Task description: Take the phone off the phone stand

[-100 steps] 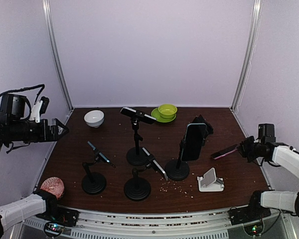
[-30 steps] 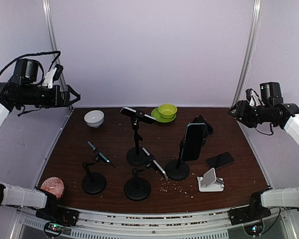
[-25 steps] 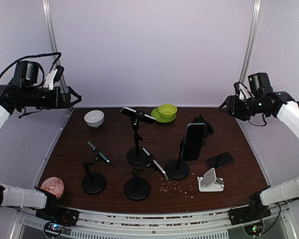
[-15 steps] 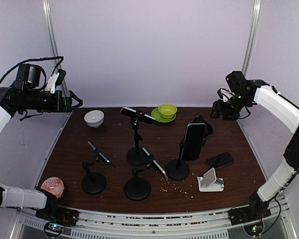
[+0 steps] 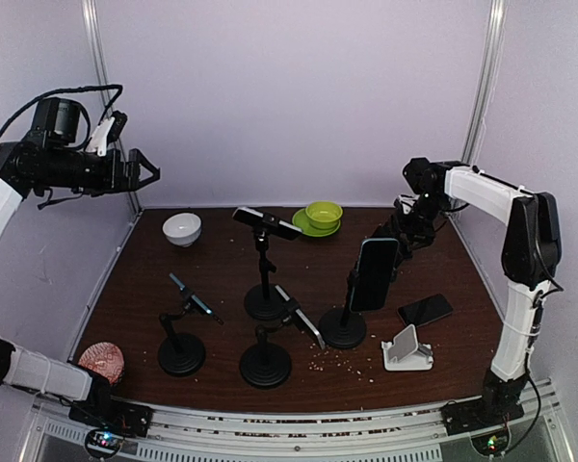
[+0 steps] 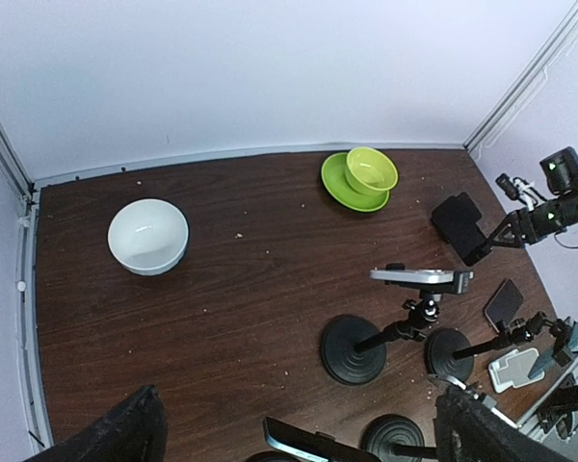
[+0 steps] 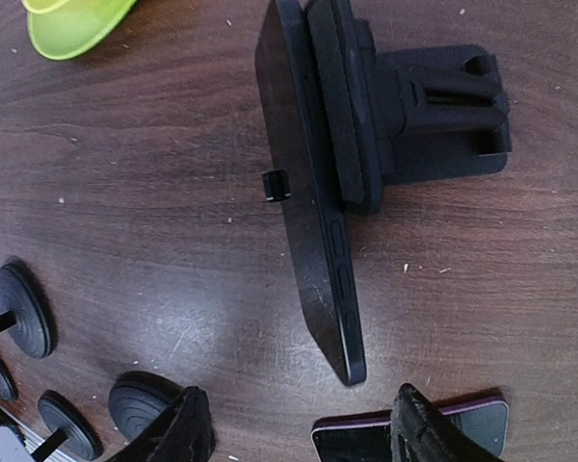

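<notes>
The phone (image 5: pixel 425 309), slim and black with a pinkish edge, lies flat on the brown table just behind the empty white phone stand (image 5: pixel 407 348). Its pink-edged end (image 7: pixel 414 438) shows at the bottom of the right wrist view. My right gripper (image 5: pixel 402 236) hovers over the back right of the table, behind the phone; in the right wrist view the right gripper (image 7: pixel 303 433) is open with nothing between its fingers. My left gripper (image 5: pixel 144 173) is raised high at the left and, in the left wrist view, the left gripper (image 6: pixel 299 433) is open and empty. The phone (image 6: pixel 504 302) and stand (image 6: pixel 516 369) appear far right there.
A larger black phone (image 5: pixel 376 272) is resting on a low black stand right under my right gripper. Four pole holders (image 5: pixel 265 364) stand mid-table. A white bowl (image 5: pixel 181 228) and a green bowl on its plate (image 5: pixel 320 217) sit at the back.
The right gripper earlier held the phone near the right edge; the phone now lies on the table. The right arm has swung from the right wall leftward. The left arm rose.
</notes>
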You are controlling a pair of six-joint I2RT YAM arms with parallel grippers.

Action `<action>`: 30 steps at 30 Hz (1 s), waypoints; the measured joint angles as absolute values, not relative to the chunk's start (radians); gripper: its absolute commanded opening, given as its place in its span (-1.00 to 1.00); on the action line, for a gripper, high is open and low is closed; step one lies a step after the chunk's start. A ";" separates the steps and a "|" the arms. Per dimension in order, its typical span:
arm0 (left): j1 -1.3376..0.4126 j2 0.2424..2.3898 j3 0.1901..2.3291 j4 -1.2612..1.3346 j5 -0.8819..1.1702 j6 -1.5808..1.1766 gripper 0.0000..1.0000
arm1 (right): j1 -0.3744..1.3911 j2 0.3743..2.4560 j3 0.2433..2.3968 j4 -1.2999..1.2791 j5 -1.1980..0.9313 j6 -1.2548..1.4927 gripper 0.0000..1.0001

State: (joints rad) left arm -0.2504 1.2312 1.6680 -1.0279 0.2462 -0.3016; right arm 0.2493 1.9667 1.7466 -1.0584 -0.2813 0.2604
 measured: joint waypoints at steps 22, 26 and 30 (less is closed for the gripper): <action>-0.251 1.310 1.744 -1.046 0.225 -0.351 0.87 | 0.241 2.093 1.749 -1.014 -0.310 0.229 -0.36; -0.251 1.335 1.747 -1.044 0.225 -0.355 0.86 | 0.233 2.095 1.749 -1.009 -0.317 0.224 -0.61; -0.251 1.341 1.747 -1.044 0.225 -0.359 0.86 | 0.228 2.095 1.748 -1.007 -0.321 0.219 -0.84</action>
